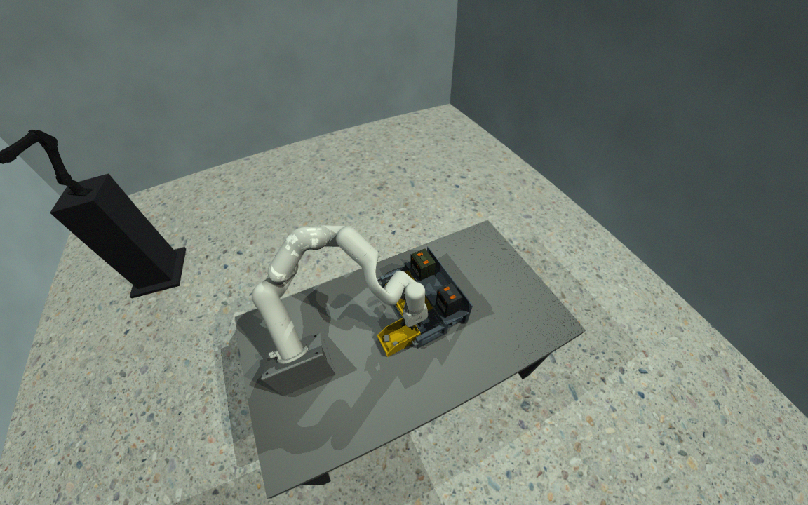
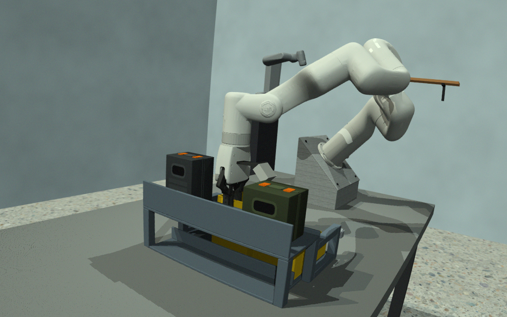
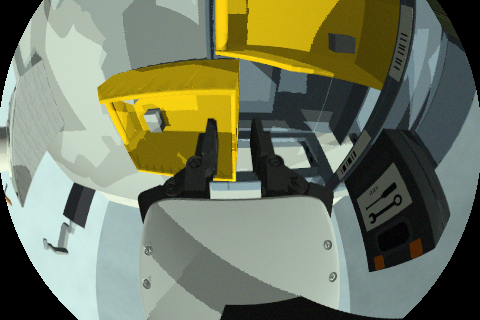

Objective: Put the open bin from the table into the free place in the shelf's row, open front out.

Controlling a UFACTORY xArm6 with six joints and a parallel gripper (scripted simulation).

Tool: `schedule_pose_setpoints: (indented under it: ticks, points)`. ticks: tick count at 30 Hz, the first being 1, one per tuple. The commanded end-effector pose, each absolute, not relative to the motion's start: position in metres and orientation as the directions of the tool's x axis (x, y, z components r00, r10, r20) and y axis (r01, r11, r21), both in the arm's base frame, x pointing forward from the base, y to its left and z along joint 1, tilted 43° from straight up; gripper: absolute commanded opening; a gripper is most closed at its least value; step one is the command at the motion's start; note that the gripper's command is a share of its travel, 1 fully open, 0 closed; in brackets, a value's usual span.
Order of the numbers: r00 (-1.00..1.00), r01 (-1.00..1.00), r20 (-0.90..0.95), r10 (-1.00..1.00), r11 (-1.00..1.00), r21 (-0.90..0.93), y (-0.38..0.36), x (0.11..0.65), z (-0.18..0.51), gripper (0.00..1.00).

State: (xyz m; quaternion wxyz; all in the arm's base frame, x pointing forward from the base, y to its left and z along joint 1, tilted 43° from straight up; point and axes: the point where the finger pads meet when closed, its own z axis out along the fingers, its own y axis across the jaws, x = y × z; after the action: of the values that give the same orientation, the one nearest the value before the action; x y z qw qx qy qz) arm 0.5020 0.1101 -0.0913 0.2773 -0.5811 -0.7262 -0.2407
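The yellow open bin [image 1: 404, 339] [image 3: 200, 110] stands in front of the shelf [image 2: 148, 230], open front away from it, rear wall at the shelf's front edge. Whether it is quite level I cannot tell. A grey part [image 3: 154, 120] lies in it. My gripper [image 2: 229, 200] [image 3: 234, 130] is partly open, one finger inside the bin and one beyond its rear wall; gaps show between the wall and both fingers. In the wrist view the free place [image 3: 305, 105] shows as dark shelf floor beyond the rear wall, beside a neighbouring yellow bin [image 3: 290, 15] holding grey parts.
A black case [image 1: 449, 306] [image 2: 188, 179] [image 3: 430, 210] and a green case [image 1: 422, 266] [image 2: 275, 208] stand on the shelf's rear board, one to each side of my gripper. A raised panel [image 2: 215, 220] runs along the back. The robot's base [image 1: 299, 373] stands on the same table.
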Motion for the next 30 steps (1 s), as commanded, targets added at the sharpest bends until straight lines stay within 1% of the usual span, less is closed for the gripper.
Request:
schedule_pose_setpoints:
  ticks: [1,24,30]
  points:
    - [-0.172,0.978,0.682,0.711,0.207,0.031,0.109,0.504,-0.090,0.33]
    - [-0.172,0.978,0.682,0.711,0.207,0.031,0.109,0.504,-0.090,0.33]
    - [-0.172,0.978,0.682,0.711,0.207,0.031,0.089,0.507,-0.068,0.33]
